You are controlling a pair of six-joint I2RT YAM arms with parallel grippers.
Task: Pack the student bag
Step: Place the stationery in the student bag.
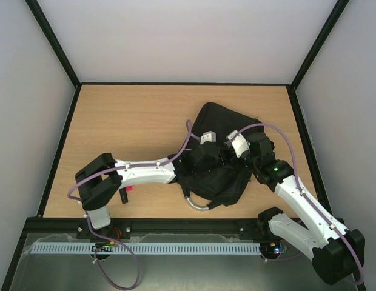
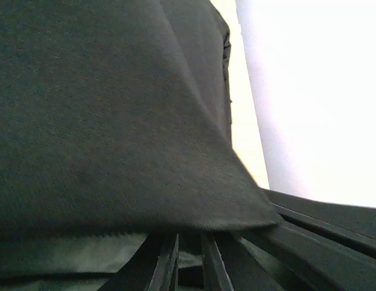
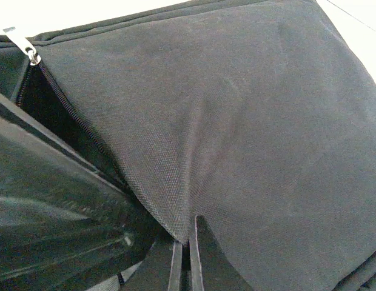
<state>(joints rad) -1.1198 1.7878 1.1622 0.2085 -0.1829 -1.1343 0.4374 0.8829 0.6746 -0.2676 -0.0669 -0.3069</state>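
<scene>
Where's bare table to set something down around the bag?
Widest bare table: far-left quarter, bordered by the back edge, left wall and student bag. A narrow strip runs between bag and right wall. Crowded: both arms meet over the bag's middle; the left arm and a small red-and-black item fill the near-left edge.

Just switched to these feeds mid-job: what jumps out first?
The black bag dominates, slumped right of centre on the table, with both arms reaching onto it. In the right wrist view the right tool pinches a fold of its fabric beside an open zip with a silver pull. A small red thing lies by the left arm.
</scene>
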